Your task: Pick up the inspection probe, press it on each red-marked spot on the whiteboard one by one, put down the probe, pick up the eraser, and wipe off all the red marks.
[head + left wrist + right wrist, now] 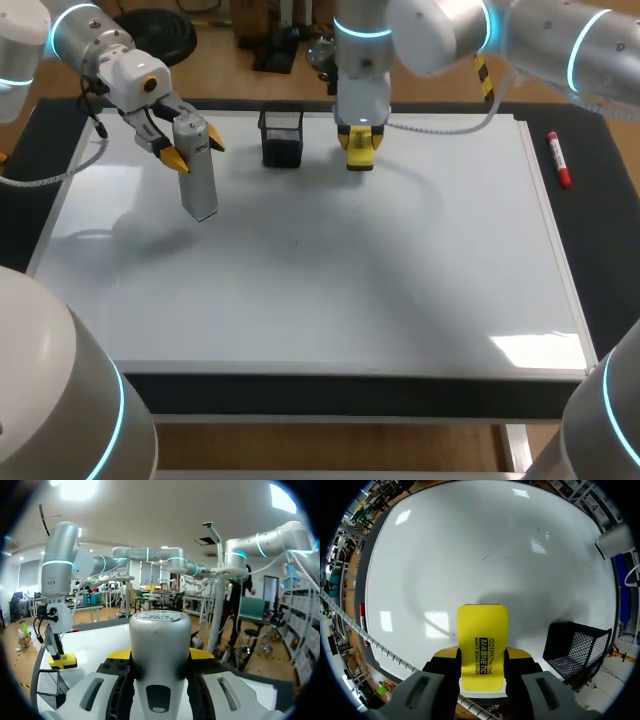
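Hanging tilted above the far-left part of the whiteboard (330, 290), the inspection probe (198, 185) is clamped near its top between the two yellow-tipped fingers of the left hand (195, 150). Its lower end is clear of the surface. The left wrist view shows the fingers pressing its grey body from both sides. Held up and off to the side like this, it looks parked out of the way rather than poised to press. It has not been set down, though the task asks for that before any wiping.

The yellow eraser (358, 155) is gripped on its two long sides by the right hand (358, 140), which points straight down near the board's far edge, just beside a black mesh basket (282, 138). That vertical hold suits flat strokes across the board. I cannot tell whether the eraser is touching the surface.

No red spots show on the board in any view, only a few faint thin traces near its middle, so I judge the wiping done or nearly so. A red marker (558, 160) lies on the dark counter (610, 250) just past the board's right edge, well apart from both hands. What probably remains is setting both tools down.
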### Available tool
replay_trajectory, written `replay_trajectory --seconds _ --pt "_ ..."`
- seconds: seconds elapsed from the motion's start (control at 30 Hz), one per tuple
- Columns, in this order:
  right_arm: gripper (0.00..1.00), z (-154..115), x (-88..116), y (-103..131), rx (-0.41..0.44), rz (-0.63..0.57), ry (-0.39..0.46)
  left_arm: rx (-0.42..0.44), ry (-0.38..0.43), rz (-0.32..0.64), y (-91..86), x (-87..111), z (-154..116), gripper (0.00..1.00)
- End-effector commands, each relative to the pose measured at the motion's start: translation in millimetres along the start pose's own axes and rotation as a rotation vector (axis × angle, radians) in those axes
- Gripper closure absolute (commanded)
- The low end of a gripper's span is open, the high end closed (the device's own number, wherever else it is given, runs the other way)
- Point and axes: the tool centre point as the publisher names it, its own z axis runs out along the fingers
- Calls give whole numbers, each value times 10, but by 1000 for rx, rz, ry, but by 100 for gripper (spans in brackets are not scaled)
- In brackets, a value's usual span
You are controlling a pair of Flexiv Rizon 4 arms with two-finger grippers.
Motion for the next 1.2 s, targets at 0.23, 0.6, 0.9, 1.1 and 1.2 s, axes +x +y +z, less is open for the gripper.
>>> replay_trajectory --seconds 0.23,0.6,0.9,1.1,1.2 --pt "100 97 -16 -97 -12 -3 6 -1 3 0 -10 -3 -8 100" --pt "100 188 6 -118 1 -5 9 -1 3 0 -10 -3 -8 100" --pt "100 225 8 -137 10 -29 17 -1 3 0 -10 -3 -8 100" --pt "73 231 9 -139 8 -36 24 -1 3 0 -10 -3 -8 100" --pt "50 228 12 -139 10 -36 23 -1 3 0 -10 -3 -8 100"
